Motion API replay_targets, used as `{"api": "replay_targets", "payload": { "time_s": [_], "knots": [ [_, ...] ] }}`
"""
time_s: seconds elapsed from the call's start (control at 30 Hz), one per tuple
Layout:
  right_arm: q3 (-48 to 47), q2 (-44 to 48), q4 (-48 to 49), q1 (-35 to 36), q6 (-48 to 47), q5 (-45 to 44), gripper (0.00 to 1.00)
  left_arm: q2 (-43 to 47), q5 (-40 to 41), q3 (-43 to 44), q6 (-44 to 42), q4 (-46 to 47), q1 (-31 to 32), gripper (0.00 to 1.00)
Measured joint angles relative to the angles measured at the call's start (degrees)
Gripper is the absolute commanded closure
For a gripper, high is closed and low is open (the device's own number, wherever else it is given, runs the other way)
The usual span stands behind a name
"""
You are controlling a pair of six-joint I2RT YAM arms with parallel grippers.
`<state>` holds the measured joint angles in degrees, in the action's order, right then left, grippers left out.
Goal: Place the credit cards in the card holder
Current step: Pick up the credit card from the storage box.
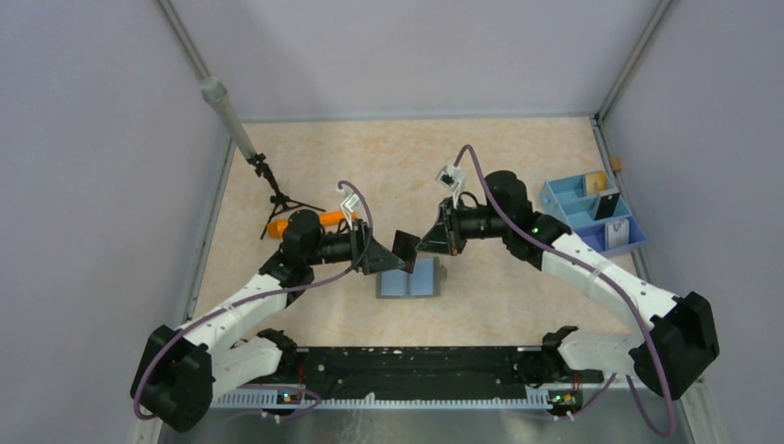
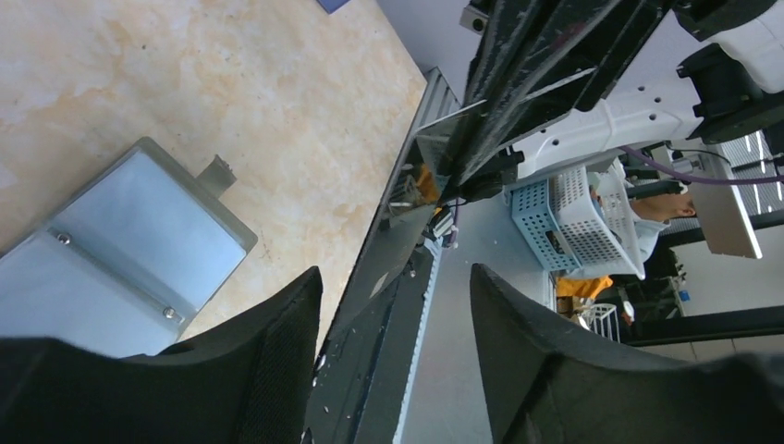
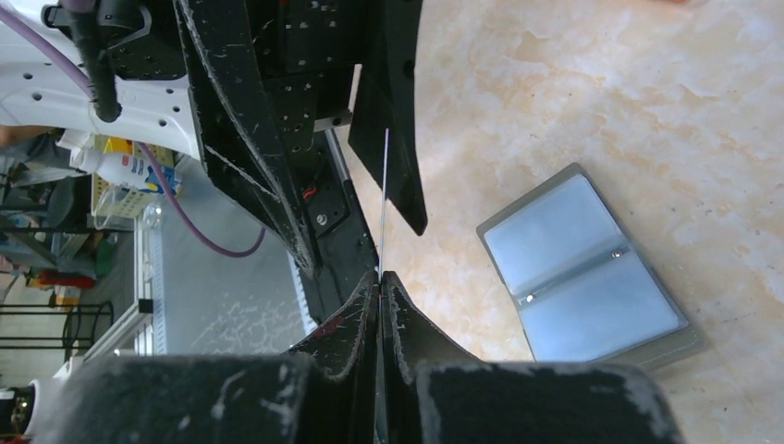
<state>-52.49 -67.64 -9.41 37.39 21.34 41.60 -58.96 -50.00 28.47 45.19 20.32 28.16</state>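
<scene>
The card holder lies open on the table, grey with light blue lining; it also shows in the left wrist view and the right wrist view. My right gripper is shut on a black credit card and holds it on edge above the holder's far side. In the right wrist view the card is a thin line rising from my shut gripper. My left gripper is open and empty. It faces the card from the left and does not touch it.
A blue and lilac compartment tray stands at the right edge with a black card and a white card in it. An orange stick and a small black tripod lie behind the left arm.
</scene>
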Motion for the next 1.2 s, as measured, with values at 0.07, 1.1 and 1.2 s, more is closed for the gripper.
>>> {"api": "replay_targets", "payload": {
  "time_s": [0.07, 1.1, 1.2],
  "knots": [
    [0.0, -0.5, 0.0, 0.0, 0.0, 0.1, 1.0, -0.1, -0.6, 0.0, 0.3, 0.7, 0.2, 0.65],
    [12.1, -7.5, 29.5, 0.8, 19.7, 2.3, 0.77, 2.2, 6.4, -10.3, 11.7, 18.9, 0.5, 1.0],
    [12.7, -7.9, 34.1, 1.1, 23.1, 2.4, 1.0, 1.9, 6.5, -10.3, 11.9, 19.3, 0.5, 1.0]
  ]
}}
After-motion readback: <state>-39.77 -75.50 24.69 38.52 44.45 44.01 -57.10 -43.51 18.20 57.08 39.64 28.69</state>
